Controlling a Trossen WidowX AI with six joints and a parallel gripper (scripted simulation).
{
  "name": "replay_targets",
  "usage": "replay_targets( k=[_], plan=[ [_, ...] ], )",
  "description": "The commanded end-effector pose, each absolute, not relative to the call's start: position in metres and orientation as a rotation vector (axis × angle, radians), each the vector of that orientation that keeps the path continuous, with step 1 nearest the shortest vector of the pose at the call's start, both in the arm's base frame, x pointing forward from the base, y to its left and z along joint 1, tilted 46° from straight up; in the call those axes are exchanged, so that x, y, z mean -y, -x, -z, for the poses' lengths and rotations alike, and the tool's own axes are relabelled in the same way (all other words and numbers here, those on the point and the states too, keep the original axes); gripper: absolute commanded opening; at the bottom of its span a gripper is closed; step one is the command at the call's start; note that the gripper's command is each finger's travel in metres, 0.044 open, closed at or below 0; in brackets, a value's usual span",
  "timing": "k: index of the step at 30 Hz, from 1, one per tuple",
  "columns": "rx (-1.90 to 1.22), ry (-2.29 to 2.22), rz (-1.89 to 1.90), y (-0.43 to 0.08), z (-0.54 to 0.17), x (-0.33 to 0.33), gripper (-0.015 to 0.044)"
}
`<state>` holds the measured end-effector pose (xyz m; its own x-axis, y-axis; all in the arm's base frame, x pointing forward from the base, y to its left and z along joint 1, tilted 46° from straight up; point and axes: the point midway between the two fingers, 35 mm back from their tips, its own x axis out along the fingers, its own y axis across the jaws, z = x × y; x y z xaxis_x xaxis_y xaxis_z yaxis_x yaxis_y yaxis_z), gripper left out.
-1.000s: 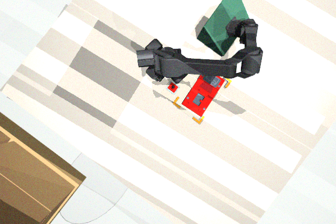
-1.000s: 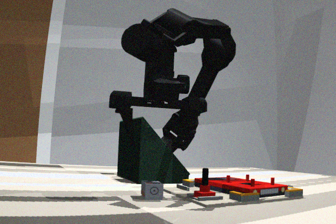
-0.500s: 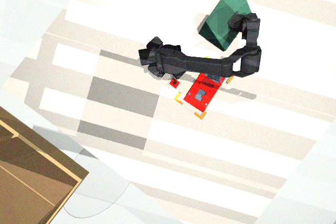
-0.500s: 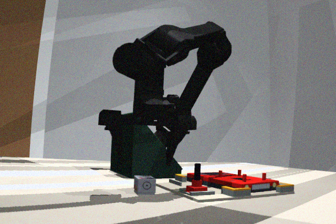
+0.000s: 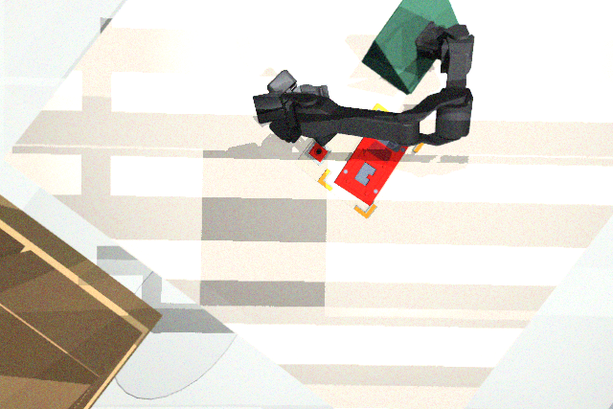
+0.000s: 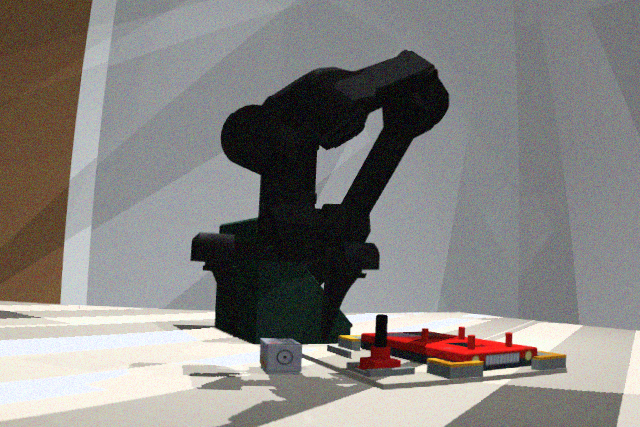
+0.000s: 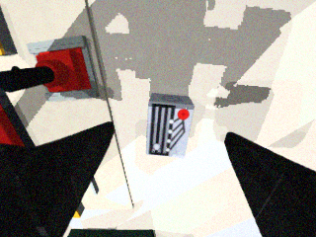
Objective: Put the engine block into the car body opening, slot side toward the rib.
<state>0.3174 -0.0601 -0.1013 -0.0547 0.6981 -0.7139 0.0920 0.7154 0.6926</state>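
Note:
The grey engine block [image 6: 280, 356] [image 7: 168, 129] stands on the table, just outside the edge of the thin base plate. Its top shows black stripes and a red dot; the arm hides it in the top view. My gripper [image 7: 169, 131] is wide open and empty above the block. In the wrist view its fingers lie left and right of the block with free space at both sides. The red car body [image 5: 383, 171] [image 6: 449, 349] [image 7: 9, 127] lies on the base plate. Its notched opening [image 5: 363, 174] shows grey inside. Which block side carries the slot is unclear.
A red foot with an upright black post [image 5: 318, 151] [image 6: 381, 331] [image 7: 30, 78] stands between the block and the car body. Yellow-topped corner stops [image 5: 365, 212] [image 6: 454, 368] surround the body. A large green wedge [image 5: 420, 3] [image 6: 289, 298] stands by the arm's base.

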Motion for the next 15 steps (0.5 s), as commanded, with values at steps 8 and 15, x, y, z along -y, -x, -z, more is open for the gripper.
replay_targets(
  k=[8, 15],
  plan=[
    [-1.582, -0.673, -0.561, -0.3142, 0.1110, 0.0492, 0.0361],
    [-1.582, -0.673, -0.561, -0.3142, 0.1110, 0.0492, 0.0177]
  ],
)
